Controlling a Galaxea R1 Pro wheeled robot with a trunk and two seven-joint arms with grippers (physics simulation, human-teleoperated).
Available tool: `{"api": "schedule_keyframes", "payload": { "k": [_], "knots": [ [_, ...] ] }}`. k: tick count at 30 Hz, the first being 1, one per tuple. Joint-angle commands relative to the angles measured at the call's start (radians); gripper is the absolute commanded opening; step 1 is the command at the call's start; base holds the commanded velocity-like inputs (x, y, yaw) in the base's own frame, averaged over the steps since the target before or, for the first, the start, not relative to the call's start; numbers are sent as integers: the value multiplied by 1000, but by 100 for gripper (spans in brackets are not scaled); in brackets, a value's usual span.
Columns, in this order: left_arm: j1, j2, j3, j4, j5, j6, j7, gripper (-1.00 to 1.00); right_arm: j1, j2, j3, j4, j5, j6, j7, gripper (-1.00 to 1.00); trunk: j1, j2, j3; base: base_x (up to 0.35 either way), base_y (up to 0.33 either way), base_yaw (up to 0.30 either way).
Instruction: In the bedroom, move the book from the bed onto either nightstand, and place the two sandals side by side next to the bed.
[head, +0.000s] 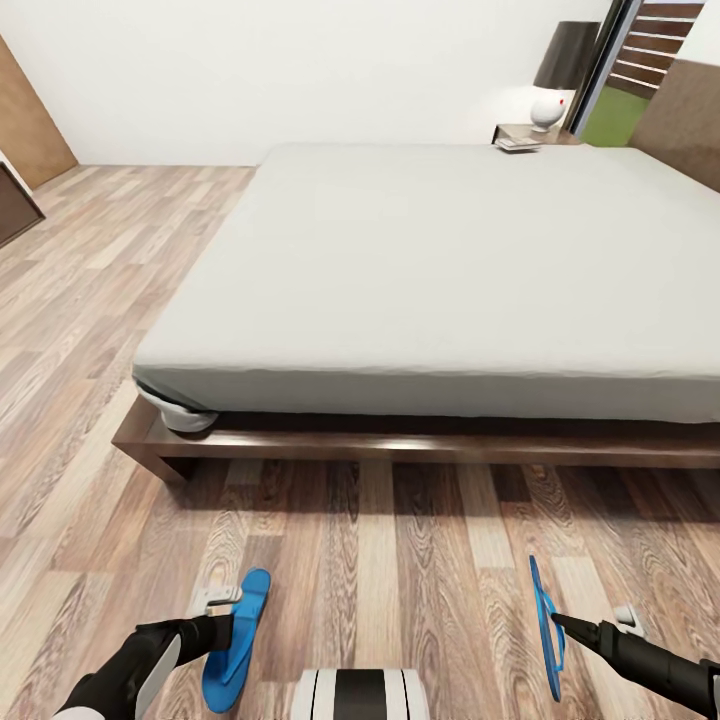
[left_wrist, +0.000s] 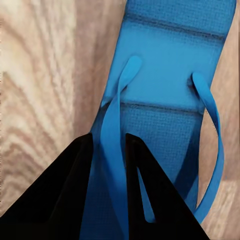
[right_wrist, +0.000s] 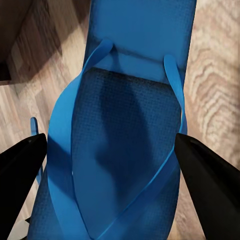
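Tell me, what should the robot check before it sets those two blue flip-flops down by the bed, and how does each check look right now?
1. Left hand has its sandal: ok, fingers pinch a strap.
2. Right hand has its sandal: ok, the fingers hold it by its sides.
3. Sandals side by side: not ok, they are far apart.
4. Right sandal lying flat: not ok, it stands on edge.
5. Floor next to the bed free: ok.
6. Book on nightstand: cannot tell, something lies there but is too small.

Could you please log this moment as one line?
left end effector: shut on left sandal strap | right end effector: closed on right sandal | near bed
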Motion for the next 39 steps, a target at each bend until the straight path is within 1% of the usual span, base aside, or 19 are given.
{"api": "schedule_keyframes", "payload": {
  "k": [1,9,22,39],
  "knots": [
    [0,1,-2,-6,10,7,0,-100,-1,-1,6,0,-10,9,1,-100,0,0,-1,0,0,0],
    [1,3,-2,-16,10,7,0,-100,-1,-1,6,0,-10,9,1,-100,0,0,-1,33,0,0],
    [0,2,-2,-17,10,7,1,-100,-1,-1,6,0,-10,9,1,-100,0,0,-1,270,0,0],
    [0,2,-2,-17,10,7,1,-100,-1,-1,6,0,-10,9,1,-100,0,0,-1,7,0,0]
  ]
}}
